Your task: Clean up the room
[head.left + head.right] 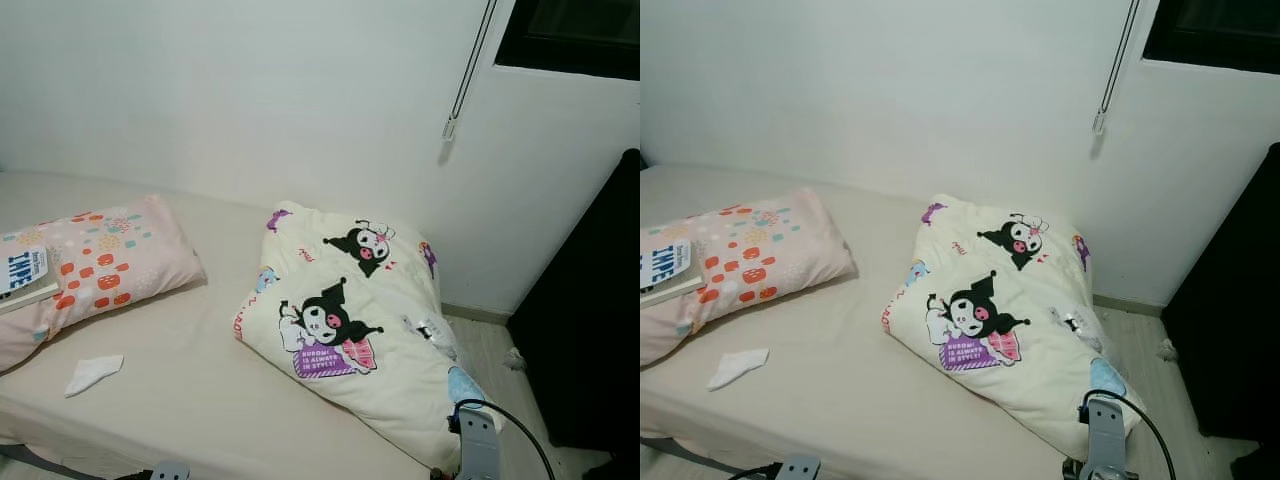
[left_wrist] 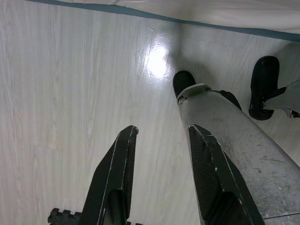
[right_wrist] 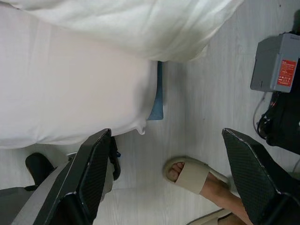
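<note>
Head views: folded comforter (image 1: 350,320) lies at bed's (image 1: 200,390) right edge, long axis toward the wall, nearer right arm; tissue (image 1: 93,373) by front edge.
Left wrist: left gripper (image 2: 159,173) spread, over floor.
Right wrist: right gripper (image 3: 176,178) spread wide below bed corner; a person's sandalled foot (image 3: 192,176) between fingers.

The head views are evenly and softly lit, sharp, without motion blur. The pillow (image 1: 95,260) casts a faint shadow on the bed (image 1: 200,380) toward 5 o'clock, and the blind cord (image 1: 468,70) shadows the wall. In the left wrist view, a bright glare patch sits on the floor (image 2: 157,63). The right wrist view is bright, with the near fingers slightly soft.
</note>
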Robot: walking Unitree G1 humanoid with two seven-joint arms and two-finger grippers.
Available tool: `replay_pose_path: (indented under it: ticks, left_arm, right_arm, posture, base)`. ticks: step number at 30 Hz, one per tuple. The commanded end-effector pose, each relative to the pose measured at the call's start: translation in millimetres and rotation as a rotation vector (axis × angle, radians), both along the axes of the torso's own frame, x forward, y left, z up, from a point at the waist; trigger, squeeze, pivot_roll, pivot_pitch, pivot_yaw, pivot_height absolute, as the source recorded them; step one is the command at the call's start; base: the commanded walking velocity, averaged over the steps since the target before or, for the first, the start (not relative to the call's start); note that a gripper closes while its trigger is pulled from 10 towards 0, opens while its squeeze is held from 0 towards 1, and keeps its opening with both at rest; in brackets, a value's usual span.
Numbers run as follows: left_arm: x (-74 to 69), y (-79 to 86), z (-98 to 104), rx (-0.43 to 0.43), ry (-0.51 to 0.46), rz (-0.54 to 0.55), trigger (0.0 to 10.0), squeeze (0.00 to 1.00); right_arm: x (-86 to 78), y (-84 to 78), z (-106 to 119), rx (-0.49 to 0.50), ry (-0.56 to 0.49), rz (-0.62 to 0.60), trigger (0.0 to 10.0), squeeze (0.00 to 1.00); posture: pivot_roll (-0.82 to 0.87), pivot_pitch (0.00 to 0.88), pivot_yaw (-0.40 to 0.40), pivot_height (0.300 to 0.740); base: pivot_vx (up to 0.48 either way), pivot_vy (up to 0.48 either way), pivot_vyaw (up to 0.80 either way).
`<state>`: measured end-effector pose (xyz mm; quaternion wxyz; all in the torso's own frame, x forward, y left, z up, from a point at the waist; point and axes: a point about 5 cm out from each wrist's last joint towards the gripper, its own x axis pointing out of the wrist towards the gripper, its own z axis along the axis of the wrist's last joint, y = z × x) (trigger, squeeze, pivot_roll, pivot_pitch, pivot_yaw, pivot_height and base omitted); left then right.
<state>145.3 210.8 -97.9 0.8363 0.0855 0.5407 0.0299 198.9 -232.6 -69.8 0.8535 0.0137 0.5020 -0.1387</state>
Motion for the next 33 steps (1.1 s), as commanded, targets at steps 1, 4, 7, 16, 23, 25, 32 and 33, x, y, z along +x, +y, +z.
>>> replay_pose_path:
  ticks: [1,4,7,16,23,25,32,33]
  left_arm:
    - [-5.2,4.3,-1.2,0.010,0.024,0.010,10.0,0.00]
    - [-7.1,5.1,-1.8,0.013,0.036,0.007,10.0,0.00]
    - [-7.8,5.8,-1.9,0.013,0.036,0.009,10.0,0.00]
    - [-7.1,6.4,-1.4,0.003,0.023,0.000,10.0,0.00]
    - [-6.0,5.8,-1.0,-0.001,0.019,-0.012,10.0,0.00]
    - [-5.8,5.7,-1.0,-0.001,0.019,-0.016,10.0,0.00]
    - [-7.0,5.8,-1.4,-0.004,0.028,-0.012,10.0,0.00]
    - [-7.6,6.2,-1.6,-0.003,0.030,-0.004,10.0,0.00]
  right_arm:
    - [-3.2,0.9,-1.9,-0.003,0.016,0.017,10.0,0.00]
    - [-3.8,1.6,-2.4,-0.003,0.018,0.022,10.0,0.00]
    - [-3.7,1.7,-2.4,-0.003,0.019,0.024,10.0,0.00]
    - [-3.2,1.9,-2.2,-0.004,0.019,0.031,10.0,0.00]
    - [-3.7,2.1,-2.5,-0.004,0.020,0.032,10.0,0.00]
    - [-3.8,2.1,-2.5,-0.004,0.020,0.032,10.0,0.00]
    - [-4.4,1.5,-2.7,-0.007,0.020,0.029,10.0,0.00]
    - [-4.5,1.3,-2.7,-0.008,0.021,0.029,10.0,0.00]
  posture:
    - [-0.10,0.000,-0.061,0.740]
    - [-0.10,0.000,-0.061,0.740]
    - [-0.10,0.000,-0.061,0.740]
    - [-0.09,0.000,-0.064,0.740]
    - [-0.10,0.000,-0.062,0.740]
    - [-0.10,0.000,-0.062,0.740]
    - [-0.10,0.000,-0.061,0.740]
    - [-0.10,0.000,-0.061,0.740]
  base:
    - [0.000,0.000,0.00]
    - [-0.261,0.000,0.00]
    - [-0.374,0.000,0.00]
    - [-0.037,0.000,0.00]
    - [0.000,0.000,0.00]
    - [0.000,0.000,0.00]
    - [0.000,-0.384,0.00]
    - [0.000,0.000,0.00]
